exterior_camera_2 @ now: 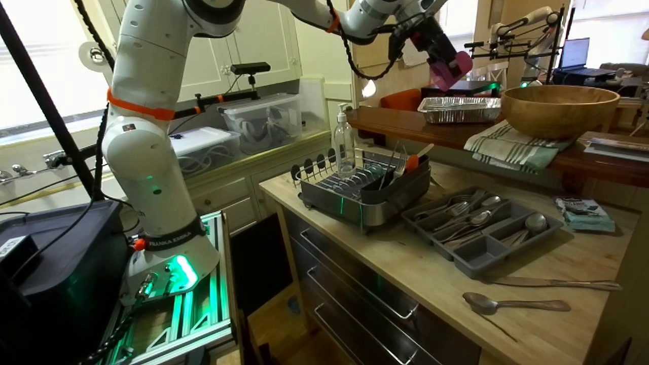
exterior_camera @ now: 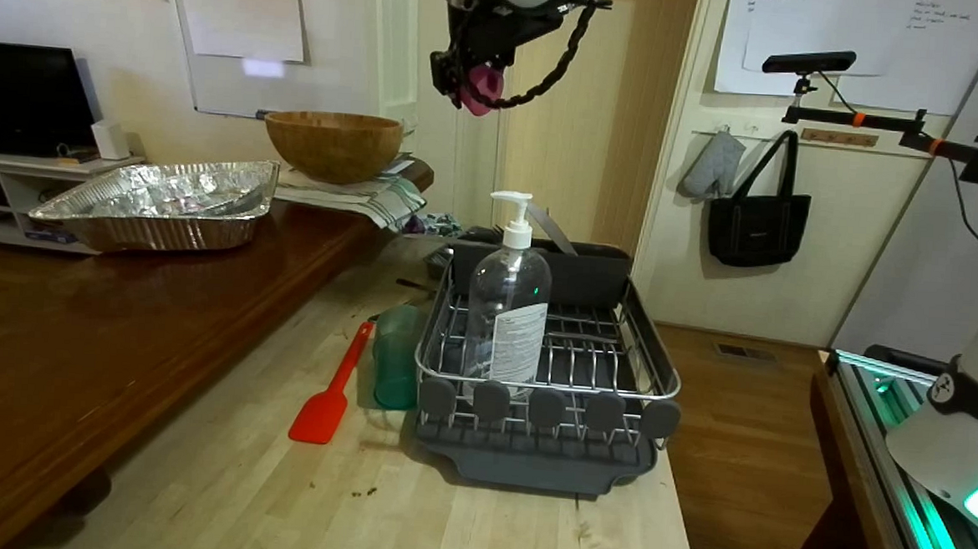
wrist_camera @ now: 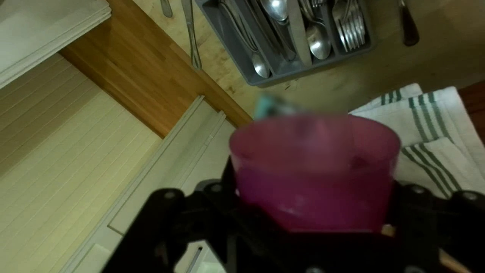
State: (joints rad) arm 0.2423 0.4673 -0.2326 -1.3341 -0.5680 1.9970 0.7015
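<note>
Wrist view has the pink cup (wrist_camera: 314, 204) looming large, see-through and more purple toward the bottom, with the black gripper (wrist_camera: 316, 191) clasping it from both sides. So the tool has its hands full: it is clamped firmly on that cup, and the pair hang in mid-air, well above the worktop (exterior_camera: 276, 498). Both exterior views have the cup at the far end of the white arm (exterior_camera_2: 152, 66), tilted rather than straight.

Over on the raised brown ledge (exterior_camera: 119, 305) a wooden bowl (exterior_camera_2: 552, 116) rests partly on a green-striped cloth (exterior_camera_2: 509, 147), and a foil pan (exterior_camera: 164, 237) sits on that same ledge. Down on the worktop there's a dark grey dish rack (exterior_camera: 541, 470), a clear pump bottle (exterior_camera: 508, 317) standing upright in it. Just beside the rack is a green tumbler (exterior_camera: 396, 362), lying on its side, I'd say, though it's hard to be sure, and next to that a red spatula (exterior_camera: 332, 396) lies flat. Near the rack, a grey cutlery tray (exterior_camera_2: 479, 251) holds spoons (wrist_camera: 318, 41) and forks (wrist_camera: 350, 32); a knife (exterior_camera_2: 557, 284) and a large spoon (exterior_camera_2: 532, 304) lie loose on the wood beside it, and a small packet (exterior_camera_2: 583, 214) lies near too.
</note>
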